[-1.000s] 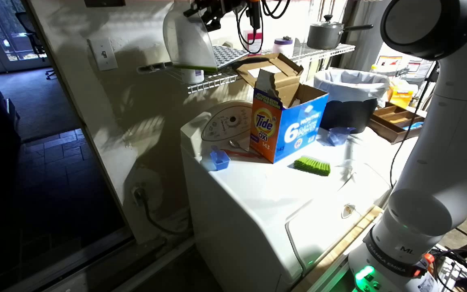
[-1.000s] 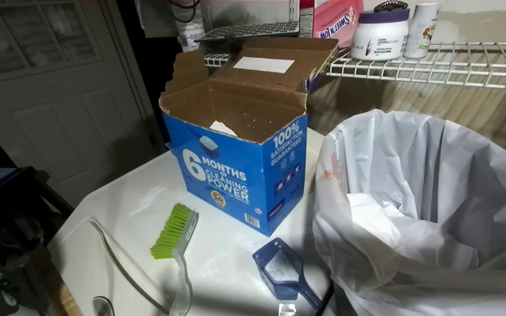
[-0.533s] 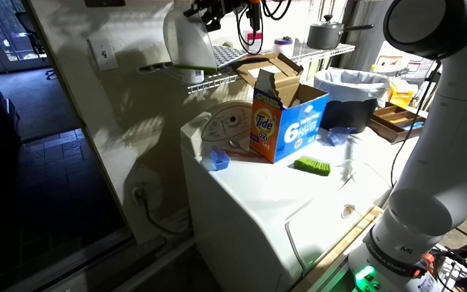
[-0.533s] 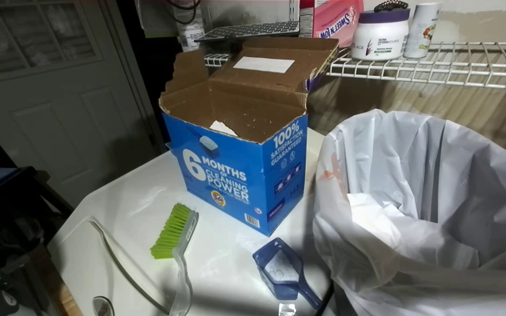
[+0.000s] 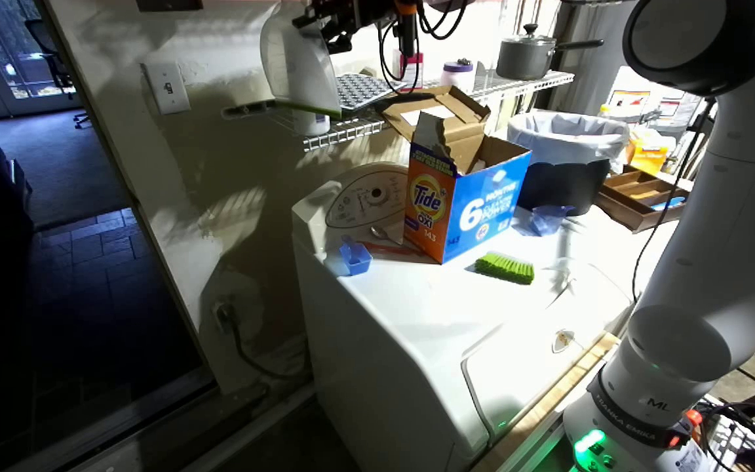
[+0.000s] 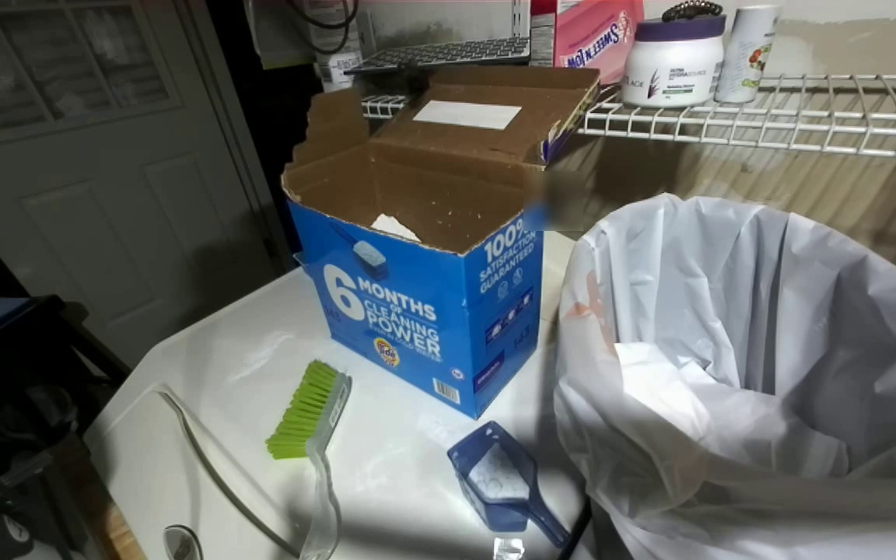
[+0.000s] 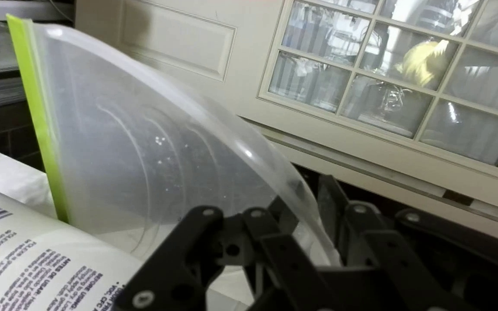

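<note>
From where I stood, the tool [image 7: 305,205] was clamped on the curved rim of a translucent dustpan [image 5: 302,65], one black finger to either side of the plastic. The dustpan stood at the end of a wire shelf [image 5: 345,134], its lime-green lip facing down; the wrist view showed a few white specks on its cloudy face. Just by it stood a white bottle [image 7: 46,255] with purple stripes and small print, though I couldn't tell whether the two touched.

Lower down, on the white tabletop [image 5: 417,308], sat a Tide box [image 6: 409,295], its lid thrown back and the brown cardboard inside showing. A green-bristled brush [image 6: 308,412] lay in front of it. A blue scoop [image 5: 355,259] rested near a spoon [image 5: 379,233] on the box's orange side; a second scoop [image 6: 495,482], darker, lay just beside a bin [image 5: 558,187] with a pale plastic liner [image 6: 712,311]. Up on the shelf I saw a pink Sweet'N Low box [image 6: 596,35], a purple-lidded white jar [image 6: 673,66] and a lidded saucepan [image 5: 527,56].
</note>
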`<state>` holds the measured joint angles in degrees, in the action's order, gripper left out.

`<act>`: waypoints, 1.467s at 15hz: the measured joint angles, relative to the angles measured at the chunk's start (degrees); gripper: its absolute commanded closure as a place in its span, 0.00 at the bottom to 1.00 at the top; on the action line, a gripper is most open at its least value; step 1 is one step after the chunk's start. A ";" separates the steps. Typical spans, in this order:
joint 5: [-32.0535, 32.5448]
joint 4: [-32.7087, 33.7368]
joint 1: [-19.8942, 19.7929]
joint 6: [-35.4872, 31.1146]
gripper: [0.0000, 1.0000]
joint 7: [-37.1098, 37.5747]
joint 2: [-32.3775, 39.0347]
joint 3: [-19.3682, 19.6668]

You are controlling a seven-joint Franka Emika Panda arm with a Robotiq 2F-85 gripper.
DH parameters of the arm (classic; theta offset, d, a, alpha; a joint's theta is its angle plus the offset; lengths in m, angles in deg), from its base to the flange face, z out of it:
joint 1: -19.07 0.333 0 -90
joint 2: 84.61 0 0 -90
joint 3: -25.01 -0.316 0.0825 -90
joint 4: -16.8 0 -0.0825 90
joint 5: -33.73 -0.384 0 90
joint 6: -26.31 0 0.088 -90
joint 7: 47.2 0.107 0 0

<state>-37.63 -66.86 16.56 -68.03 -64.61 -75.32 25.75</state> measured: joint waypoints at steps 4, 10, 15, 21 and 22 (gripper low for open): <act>-0.41 -0.68 0.05 -0.94 0.96 -0.84 -0.32 -0.01; -0.50 -1.99 0.41 -2.36 0.56 -1.29 -1.25 -0.01; -0.50 -3.07 0.22 -5.40 0.23 -1.13 -1.22 0.26; -0.50 -3.43 -0.03 -7.52 0.00 -1.04 -1.20 0.36; -0.49 -3.43 -0.06 -7.62 0.00 -1.04 -1.20 0.39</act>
<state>-38.13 -70.29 16.51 -75.66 -65.65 -76.52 26.14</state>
